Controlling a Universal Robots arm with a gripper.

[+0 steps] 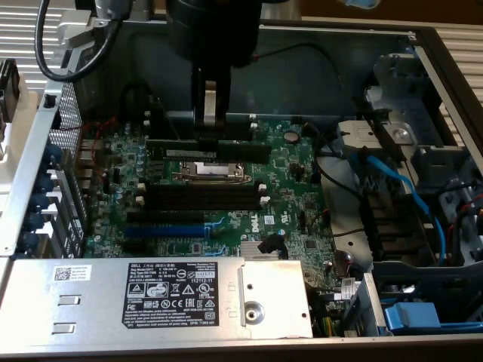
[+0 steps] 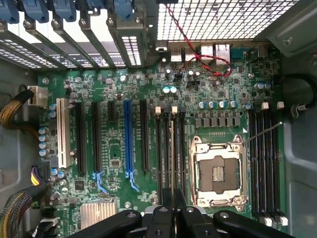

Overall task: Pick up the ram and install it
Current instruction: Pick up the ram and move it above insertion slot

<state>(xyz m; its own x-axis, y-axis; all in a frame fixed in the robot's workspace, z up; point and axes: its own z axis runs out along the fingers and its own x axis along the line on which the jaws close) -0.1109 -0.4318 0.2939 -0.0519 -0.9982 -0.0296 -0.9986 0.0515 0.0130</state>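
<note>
Fig. | my pincer (image 1: 210, 132), nearly shut, grips the long dark-green ram stick (image 1: 235, 150) mid-length | its long axis parallel to the black motherboard slots (image 2: 161, 148) just beneath

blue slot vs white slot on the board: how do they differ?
Colour: the blue slot is bright blue, while the white slot is off-white.
Length: the blue slot runs longer than the white slot.
End: the blue slot has a latch at one end, and the white slot shows none.
Shared: both are empty, parallel and on the green board.
</note>
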